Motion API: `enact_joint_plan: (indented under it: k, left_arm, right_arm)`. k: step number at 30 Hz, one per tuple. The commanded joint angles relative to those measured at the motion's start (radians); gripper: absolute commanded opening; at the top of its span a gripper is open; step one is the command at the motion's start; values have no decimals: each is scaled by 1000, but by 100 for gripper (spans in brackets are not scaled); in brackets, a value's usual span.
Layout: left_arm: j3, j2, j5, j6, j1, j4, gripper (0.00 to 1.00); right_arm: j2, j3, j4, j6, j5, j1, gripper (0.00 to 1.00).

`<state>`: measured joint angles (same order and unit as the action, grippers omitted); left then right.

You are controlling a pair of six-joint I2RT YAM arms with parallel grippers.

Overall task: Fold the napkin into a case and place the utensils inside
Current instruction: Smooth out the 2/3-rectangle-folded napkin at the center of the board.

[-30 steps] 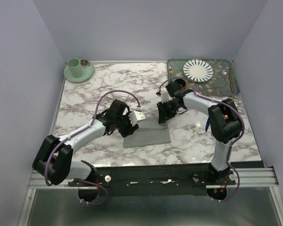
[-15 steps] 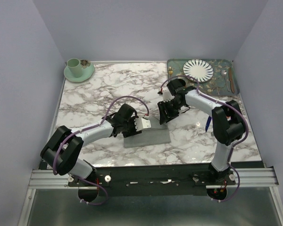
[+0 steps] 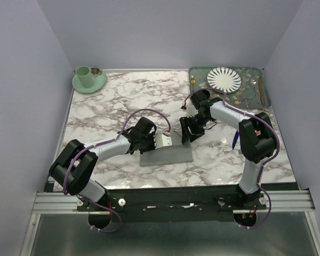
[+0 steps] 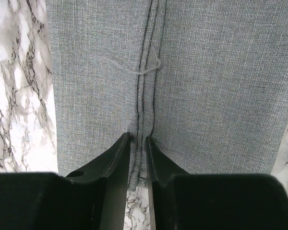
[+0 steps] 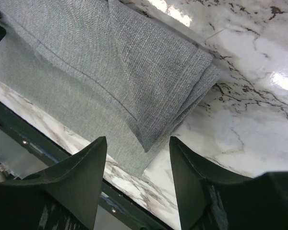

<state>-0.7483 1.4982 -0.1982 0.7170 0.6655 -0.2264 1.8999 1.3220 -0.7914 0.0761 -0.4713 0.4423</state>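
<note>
The grey napkin [image 3: 170,156] lies folded into a long rectangle on the marble table, near the front. My left gripper [image 3: 164,141] sits at its left end. In the left wrist view its jaws [image 4: 138,139] stand close together, pinching the stitched hem of the napkin [image 4: 206,86]. My right gripper [image 3: 188,136] hovers at the cloth's right end, open. The layered corner of the napkin [image 5: 134,72] shows between its fingertips [image 5: 138,140], untouched. A slim dark blue utensil [image 3: 234,140] lies by the right arm. More cutlery [image 3: 254,84] rests on the tray.
The green patterned tray [image 3: 245,100] at the back right holds a striped plate [image 3: 224,79] and a small gold fork [image 3: 192,81]. A green cup on a saucer [image 3: 88,79] stands at the back left. The table's front edge runs just beyond the napkin.
The left arm lowered at the napkin and its jaws narrowed onto the hem. The right gripper's jaws widened and it shifted slightly toward the cloth's right end.
</note>
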Motion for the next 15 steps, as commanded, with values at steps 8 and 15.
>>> enact_joint_plan:
  k: [8,15]
  left_arm:
    - [-46,-1,-43,16,6,-7,8]
    - [-79,-29,-125,9,16,-80,0]
  right_arm:
    - [8,-59,-63,-16,-111,-25,71]
    - [36,-67,-29,16,-167,-28,69]
